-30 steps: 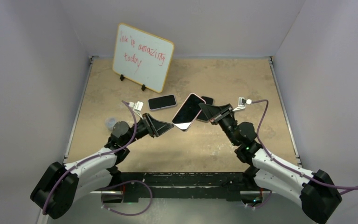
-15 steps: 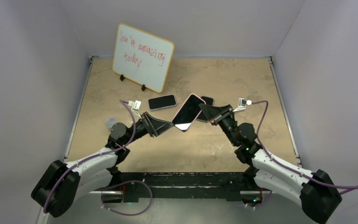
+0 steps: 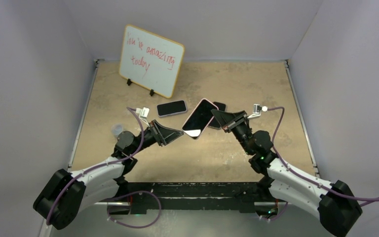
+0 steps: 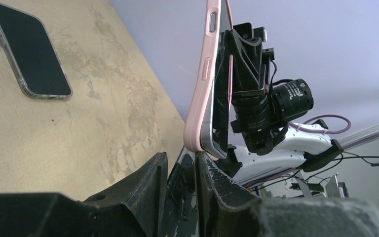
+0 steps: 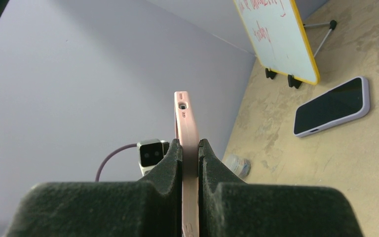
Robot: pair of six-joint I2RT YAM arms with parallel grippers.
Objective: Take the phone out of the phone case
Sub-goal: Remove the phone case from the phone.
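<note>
1. Two tools meet at one phone (image 3: 200, 118), which is held tilted above the middle of the tabletop (image 3: 202, 158), screen up, its lower end partly out of its pink phone case (image 4: 197, 106).
2. The right tool (image 3: 215, 117) is closed on the cased phone from the right. In the right wrist view the pink edge is clamped between the two fingers (image 5: 170, 163) with no gap to be seen.
3. The left tool (image 3: 179, 132) is set at the near lower corner of the phone case. Its fingers are only narrowly parted, and the corner sits at the mouth of that gap. Whether the corner is actually pinched cannot be told.
4. A second phone (image 3: 171, 107), in a pale lilac case, lies flat and screen up on the tabletop just beyond the left tool. It is clear of the held phone.
5. A dark slab (image 3: 220, 105) lies beyond the right tool. It is largely hidden by the raised phone and by the tool itself, so little more can be said of it.
6. A whiteboard (image 3: 150, 60) with an orange rim and red handwriting is propped on small black feet at the far left, well apart from both tools.
7. A small clear object (image 3: 117, 130) rests near the tabletop's left edge, beside the left arm (image 3: 98, 173). What it is cannot be made out.
8. The tabletop is enclosed by pale walls (image 3: 197, 24) on three sides.
</note>
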